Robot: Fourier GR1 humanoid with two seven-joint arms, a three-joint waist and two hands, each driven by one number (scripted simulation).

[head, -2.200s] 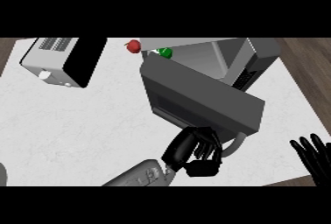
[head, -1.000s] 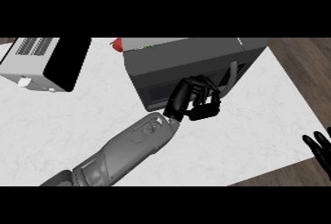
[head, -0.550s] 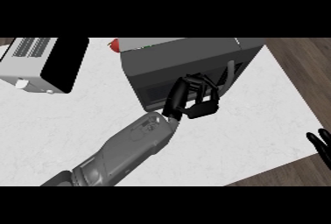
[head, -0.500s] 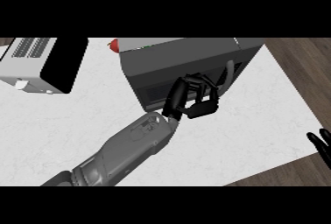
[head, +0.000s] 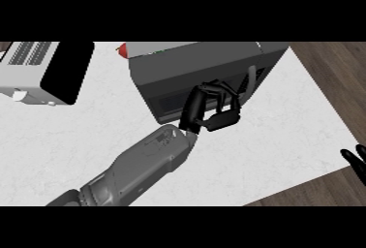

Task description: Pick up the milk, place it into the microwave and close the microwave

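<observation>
The dark grey microwave [head: 200, 65] stands at the back of the white counter [head: 85, 131] with its door flat against its front. No milk shows anywhere in the head view. My left hand [head: 213, 107] rests against the lower right of the door, just below the door's handle [head: 251, 80]. Its fingers are curled and nothing shows inside them. Only the straight fingertips of my right hand [head: 355, 162] appear, resting at the view's right edge, off the counter.
A white and black toaster [head: 44, 72] sits at the back left. A red apple [head: 122, 49] peeks out behind the microwave's left corner. The counter's right edge [head: 322, 101] runs diagonally, with dark wood floor beyond it.
The microwave door, open 2.2 s ago, now lies shut, and my left hand has risen with it. Over the last second the hand has barely shifted.
</observation>
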